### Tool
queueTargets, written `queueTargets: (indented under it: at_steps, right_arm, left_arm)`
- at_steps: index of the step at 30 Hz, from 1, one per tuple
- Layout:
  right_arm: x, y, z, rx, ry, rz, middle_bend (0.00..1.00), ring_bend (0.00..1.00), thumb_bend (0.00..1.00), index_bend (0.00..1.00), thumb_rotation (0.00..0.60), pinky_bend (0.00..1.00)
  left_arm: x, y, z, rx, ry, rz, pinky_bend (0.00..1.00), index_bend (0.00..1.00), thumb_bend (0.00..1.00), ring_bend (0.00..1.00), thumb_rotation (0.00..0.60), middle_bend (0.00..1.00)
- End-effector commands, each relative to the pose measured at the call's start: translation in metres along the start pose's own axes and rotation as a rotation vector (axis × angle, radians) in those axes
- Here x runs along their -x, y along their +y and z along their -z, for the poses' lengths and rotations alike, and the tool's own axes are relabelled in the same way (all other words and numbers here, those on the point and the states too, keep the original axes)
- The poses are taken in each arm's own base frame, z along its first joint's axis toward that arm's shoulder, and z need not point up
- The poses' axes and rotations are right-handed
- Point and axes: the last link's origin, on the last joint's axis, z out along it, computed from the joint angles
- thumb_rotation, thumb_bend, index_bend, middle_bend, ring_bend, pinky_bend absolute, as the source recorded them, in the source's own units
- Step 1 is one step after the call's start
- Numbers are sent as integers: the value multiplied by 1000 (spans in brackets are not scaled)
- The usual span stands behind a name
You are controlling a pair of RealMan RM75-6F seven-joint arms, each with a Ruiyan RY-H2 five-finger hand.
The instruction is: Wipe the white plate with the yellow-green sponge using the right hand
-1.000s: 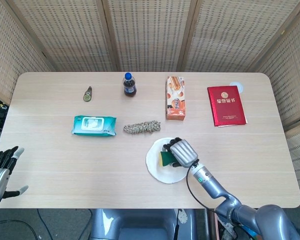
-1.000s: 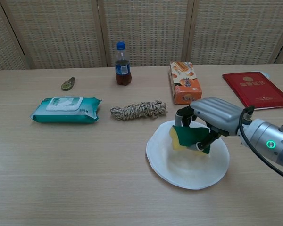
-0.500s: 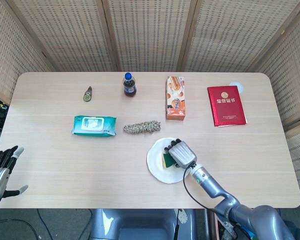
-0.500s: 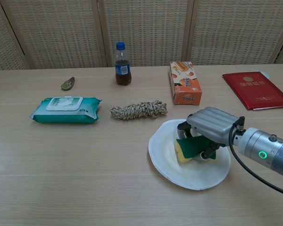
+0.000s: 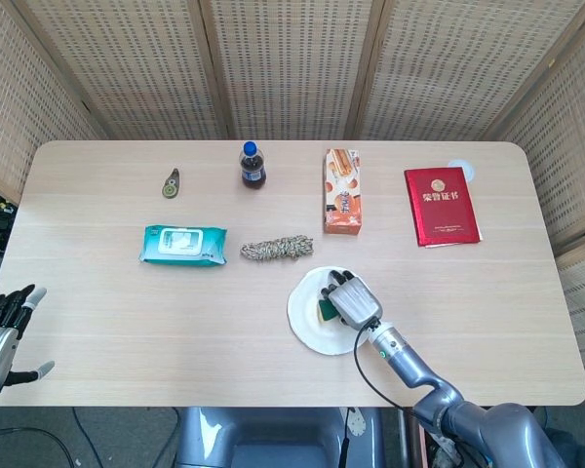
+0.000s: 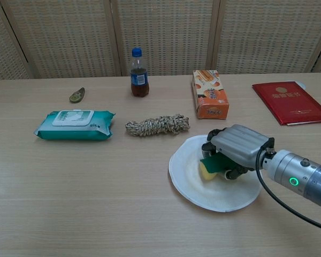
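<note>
The pale wood-grain table point(image 5: 97, 292) has rounded corners and carries everything. Near its far right corner lies a flat red booklet point(image 5: 441, 205) with a gold emblem and gold characters too small to read; the head view alone shows a small pale round disc point(image 5: 462, 171) at its far edge. The teal soft pack of wet wipes point(image 5: 182, 244) with a white flap lid sits toward the left. The white plate point(image 6: 187, 182), round and smooth, lies near the middle of the near edge. An orange and white carton point(image 6: 209, 94), printed with pictures and unreadable writing, lies flat toward the far edge, right of centre. A coil of braided, speckled rope point(image 6: 157, 125) lies between the wipes and the plate. The small dark-drink bottle point(image 6: 138, 72) with a blue cap and blue label stands by the far edge. A small olive, leaf-shaped object point(image 6: 77, 95) lies toward the far left.

The right hand point(image 6: 236, 151) presses the yellow-green sponge point(image 6: 209, 168) onto the plate, fingers curled around it; the chest view shows its green top and yellow underside. The left hand point(image 5: 2, 331), seen only from the head view, hangs off the near left corner with fingers apart, holding nothing.
</note>
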Motion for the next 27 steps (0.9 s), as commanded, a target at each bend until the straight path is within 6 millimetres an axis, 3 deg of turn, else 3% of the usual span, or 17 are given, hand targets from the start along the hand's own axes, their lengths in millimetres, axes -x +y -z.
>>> queueTargets:
  at_steps: [1, 4, 9, 16, 19, 23, 24, 26, 27]
  right_arm:
    - [-1, 1, 1, 6, 15, -3, 259, 176, 434, 614, 600, 280]
    - [-8, 2, 0, 14, 46, -24, 259, 176, 434, 615, 600, 280]
    - [-34, 10, -3, 20, 139, -71, 259, 176, 434, 615, 600, 280]
    - [-80, 43, 2, 78, 244, -89, 259, 176, 434, 615, 600, 280]
    - [-84, 63, 10, 135, 233, -78, 259, 176, 434, 615, 600, 280]
    - [-71, 89, 26, 227, 175, -85, 258, 176, 434, 614, 600, 263]
    - [-66, 95, 31, 248, 159, -91, 248, 168, 434, 580, 600, 243]
    - [-54, 104, 40, 285, 112, -112, 179, 108, 388, 415, 600, 175]
    - [-48, 107, 45, 296, 73, -127, 113, 57, 325, 278, 600, 127]
  left_arm:
    - [0, 0, 0, 0, 0, 0, 0, 0, 0, 0, 600, 0]
    - [0, 0, 0, 2, -1, 1, 0, 0, 0, 0, 600, 0]
    - [-1, 0, 0, 1, 1, 2, 0, 0, 0, 0, 600, 0]
    - [0, 1, 1, 7, -4, -1, 0, 0, 0, 0, 600, 0]
    - [0, 1, 1, 10, -5, -1, 0, 0, 0, 0, 600, 0]
    - [1, 2, 3, 14, -6, -1, 0, 0, 0, 0, 600, 0]
    - [1, 2, 3, 15, -7, -2, 0, 0, 0, 0, 600, 0]
    - [2, 3, 3, 18, -10, -4, 0, 0, 0, 0, 600, 0]
    - [2, 4, 4, 19, -12, -5, 0, 0, 0, 0, 600, 0]
